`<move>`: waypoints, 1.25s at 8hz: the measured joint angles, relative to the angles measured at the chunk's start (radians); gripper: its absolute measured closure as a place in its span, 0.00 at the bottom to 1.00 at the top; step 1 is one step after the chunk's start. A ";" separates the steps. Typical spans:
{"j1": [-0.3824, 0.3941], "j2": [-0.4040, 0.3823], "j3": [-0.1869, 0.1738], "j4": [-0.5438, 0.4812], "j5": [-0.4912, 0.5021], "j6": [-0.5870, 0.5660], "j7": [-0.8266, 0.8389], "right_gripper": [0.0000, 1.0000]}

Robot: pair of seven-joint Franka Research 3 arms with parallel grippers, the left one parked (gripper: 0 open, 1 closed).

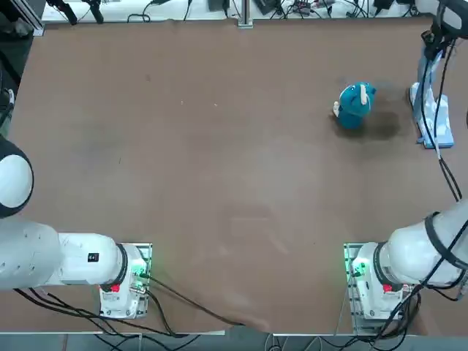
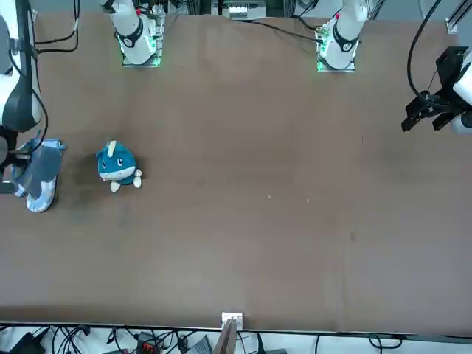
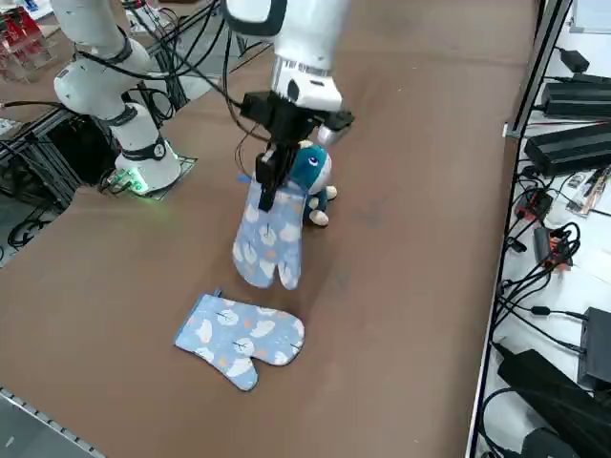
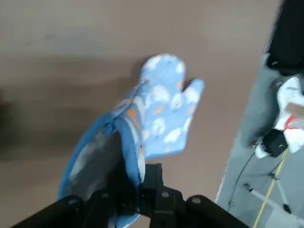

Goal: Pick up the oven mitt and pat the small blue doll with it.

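Mitt (image 3: 268,240) hangs from right claw (image 3: 270,186), clamped at cuff, beside doll (image 3: 311,174).

You've got a plain brown counter (image 1: 219,146), mostly bare. On it: the small blue doll (image 1: 355,104) sits upright toward the far right, near the edge. A second mitt (image 3: 239,339), pale blue w/ whitish patches, lies flat further out toward the right-hand edge, apart from the doll. Both arm base plates (image 1: 130,281) are bolted at the near edge, green lights on. Right gripper (image 3: 272,181) is above the counter just beside the doll, clamped on the oven mitt (image 3: 267,243), which hangs down; can't tell if its tip touches the counter.
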 joint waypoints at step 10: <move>0.125 0.101 0.063 0.130 0.140 -0.110 0.100 0.96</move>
